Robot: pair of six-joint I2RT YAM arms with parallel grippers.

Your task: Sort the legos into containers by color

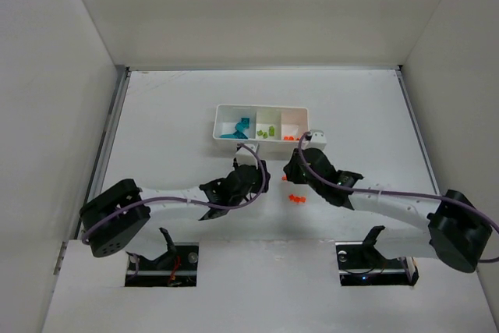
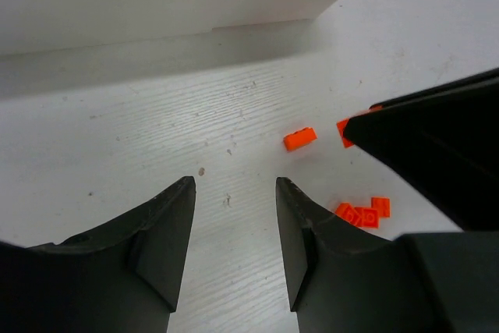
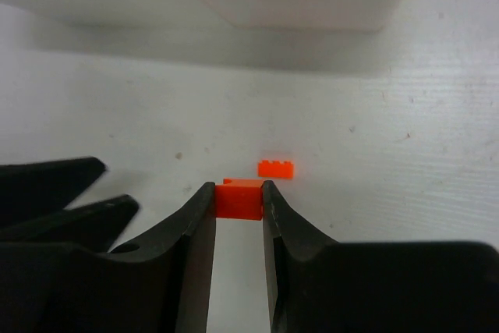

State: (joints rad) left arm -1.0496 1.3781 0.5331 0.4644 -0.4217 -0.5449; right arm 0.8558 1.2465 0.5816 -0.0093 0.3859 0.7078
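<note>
The white tray (image 1: 261,107) sits mid-table with teal legos (image 1: 237,129) in its left compartment, lime-green ones (image 1: 267,132) in the middle and orange ones (image 1: 289,137) in the right. Loose orange legos (image 1: 295,199) lie on the table between the arms. My right gripper (image 3: 238,198) is shut on an orange lego (image 3: 239,200), just above the table; another orange lego (image 3: 277,168) lies just beyond it. My left gripper (image 2: 234,193) is open and empty, low over the table, with orange legos (image 2: 300,139) to its right and a small cluster (image 2: 363,212) nearer.
The tray's near wall (image 2: 156,5) stands just ahead of both grippers and also shows in the right wrist view (image 3: 304,5). The right gripper's black fingers (image 2: 437,154) show at the right of the left wrist view. White walls enclose the table.
</note>
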